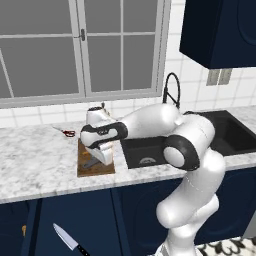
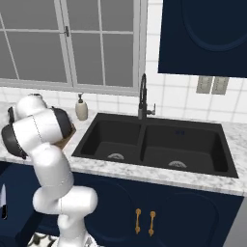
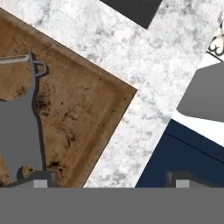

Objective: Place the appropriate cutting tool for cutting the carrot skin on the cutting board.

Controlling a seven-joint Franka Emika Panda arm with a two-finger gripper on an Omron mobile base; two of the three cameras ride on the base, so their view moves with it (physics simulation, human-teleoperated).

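Now the gripper (image 3: 109, 181) is wide open and holds nothing. The grey peeler (image 3: 19, 118) lies on the cutting board (image 3: 83, 113) at the left of the hand view — right by the left fingertip (image 3: 40, 180), long side running up and down.

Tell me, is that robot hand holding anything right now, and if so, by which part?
Nothing is held. In the hand view the gripper stands open, fingertips wide apart, and the grey peeler lies loose on the wooden cutting board beside one fingertip.
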